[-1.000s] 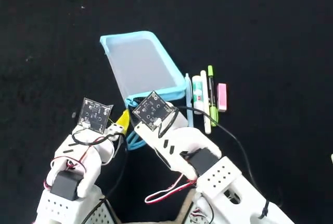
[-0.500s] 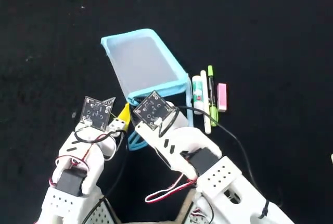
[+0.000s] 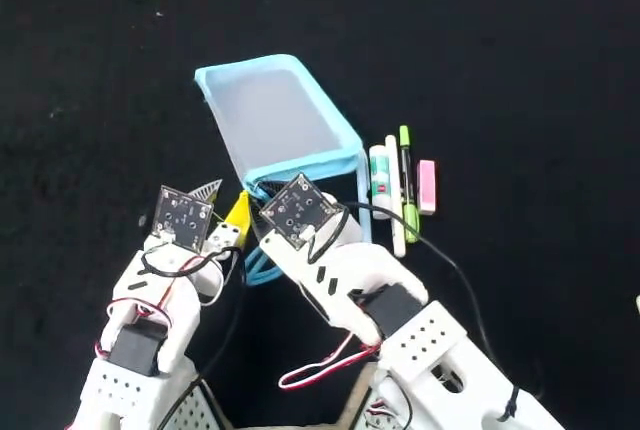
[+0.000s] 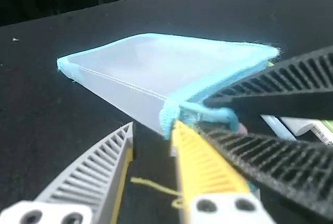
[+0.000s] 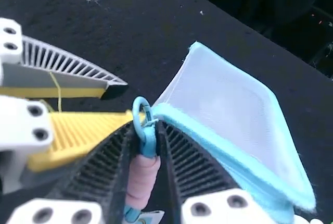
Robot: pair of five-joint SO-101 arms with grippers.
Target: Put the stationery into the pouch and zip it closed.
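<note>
Black cloth-covered table (image 3: 520, 70) seen from above, with both arms reaching in from the bottom edge and all the stationery outside the pouch

At the lower left, the left gripper (image 3: 228, 195) sits with its grey and yellow fingers spread apart and nothing between them. The yellow finger (image 4: 200, 169) lies right against the near corner of the pouch.

The pouch (image 3: 275, 115), pale blue with a see-through mesh face, lies in the upper centre-left of the frame, tilted so its far end points to the upper left. Its near edge looks slightly lifted off the cloth. I cannot tell how far the zip is run.

Just right of that, at lower centre, the right gripper (image 5: 147, 125) has its black fingers clenched on the blue zip pull (image 5: 145, 135) at the pouch's near corner.

Right of centre, a neat row lies just beside the pouch: a blue pen (image 3: 361, 165), a white tube (image 3: 379, 180), a white pen (image 3: 394, 200), a green pen (image 3: 407, 175) and a pink eraser (image 3: 427, 187).

My worry from here: only the small pull is pinched and nothing anchors the fabric, so if I draw the zip the whole pouch may slide or swing instead of opening, and sweep into the blue pen next to it. The pull could also slip free. The two grippers are crowded at one corner, so a careless closing of the left one may strike the right fingers rather than catch cloth
</note>
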